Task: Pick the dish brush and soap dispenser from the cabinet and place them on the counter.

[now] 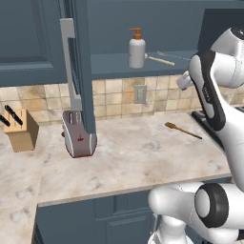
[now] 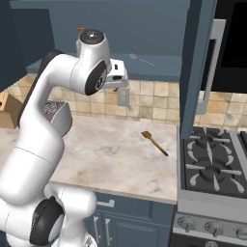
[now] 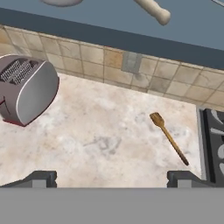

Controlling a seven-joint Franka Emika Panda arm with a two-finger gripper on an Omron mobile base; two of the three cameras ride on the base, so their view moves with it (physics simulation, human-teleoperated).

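So the worktop (image 1: 143, 162) is that beige marbled stone with a tan front edge, and most of the middle of it is bare. Nearest thing on it is the orange-brown wooden spatula (image 3: 168, 137), lying flat toward the right end, just short of the stove (image 2: 212, 169) that butts up against that end of the worktop. Its flat blade points back toward the wall and its handle runs out toward the stove.

Over toward the left back part sits the toaster (image 3: 27, 89), silver with a dark red base, slots up. Further left, near the back left corner, there's a knife block (image 1: 21, 129) with black handles sticking out.

The claw (image 3: 112, 177) is hanging above the worktop with its two fingertips (image 3: 41, 178) spread wide apart, nothing between them, nothing touching.

Behind all that is the tan tiled backsplash with a grey wall outlet (image 1: 140, 94).

Up top is the cabinet (image 1: 143, 28), dark slate blue, doors swung open. One open door (image 1: 82, 66) with its long silver handle hangs in front of the toaster in the left base view. On the cabinet shelf the soap dispenser (image 1: 137, 48) stands upright, white with the orange pump, and the dish brush (image 1: 159, 60) lies flat just to its right, touching or nearly touching the bottle. A thin grey fork (image 2: 141, 59) lies further right on the same shelf.
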